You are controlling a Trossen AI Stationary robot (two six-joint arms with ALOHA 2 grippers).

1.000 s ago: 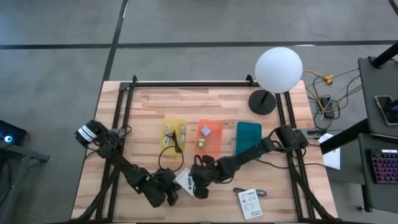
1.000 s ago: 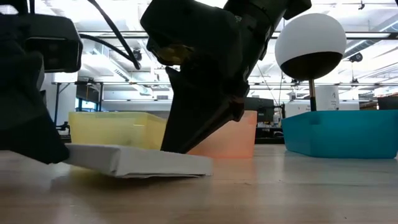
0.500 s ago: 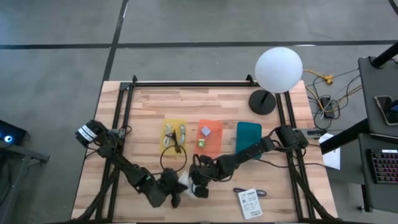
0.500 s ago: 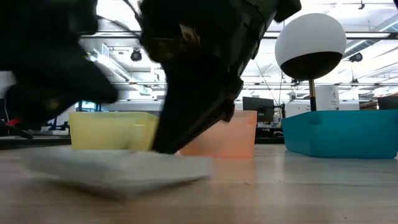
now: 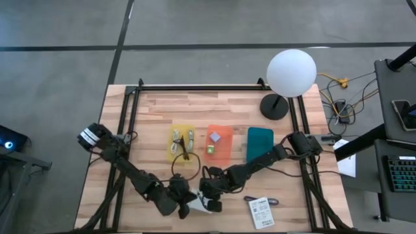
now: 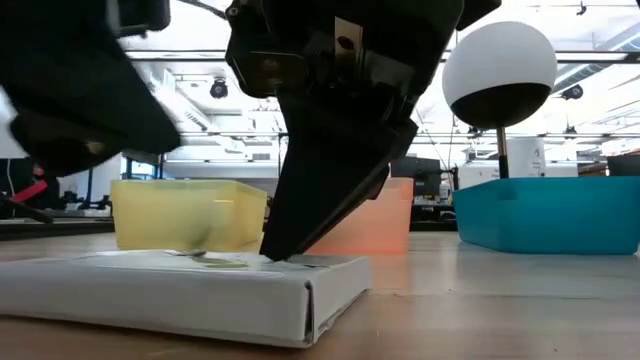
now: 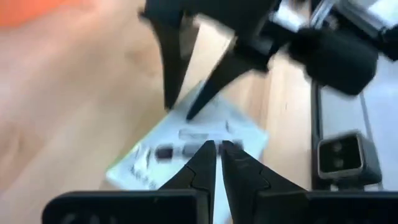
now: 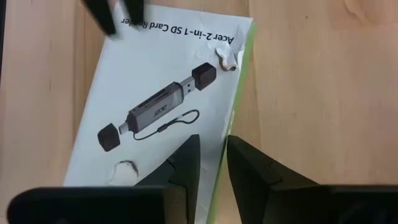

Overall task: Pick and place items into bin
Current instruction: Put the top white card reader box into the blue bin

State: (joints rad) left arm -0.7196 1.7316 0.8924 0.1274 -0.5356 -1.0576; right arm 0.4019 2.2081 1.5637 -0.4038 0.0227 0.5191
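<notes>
White card-reader box (image 5: 197,201) lies flat on counter (image 5: 149,110), well short of orange bin (image 5: 219,143). Right gripper (image 8: 211,155), fingers slightly parted, straddles box edge (likely seeking pinch). Left gripper (image 7: 215,155), fingers pressed together, is raised clear of box top.

Three bins: yellow bin (image 5: 182,140), orange bin (image 5: 220,142), teal bin (image 5: 260,144); two white packets (image 5: 262,212).

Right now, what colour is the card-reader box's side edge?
Green, on the white box; clearest in the right wrist view.
</notes>
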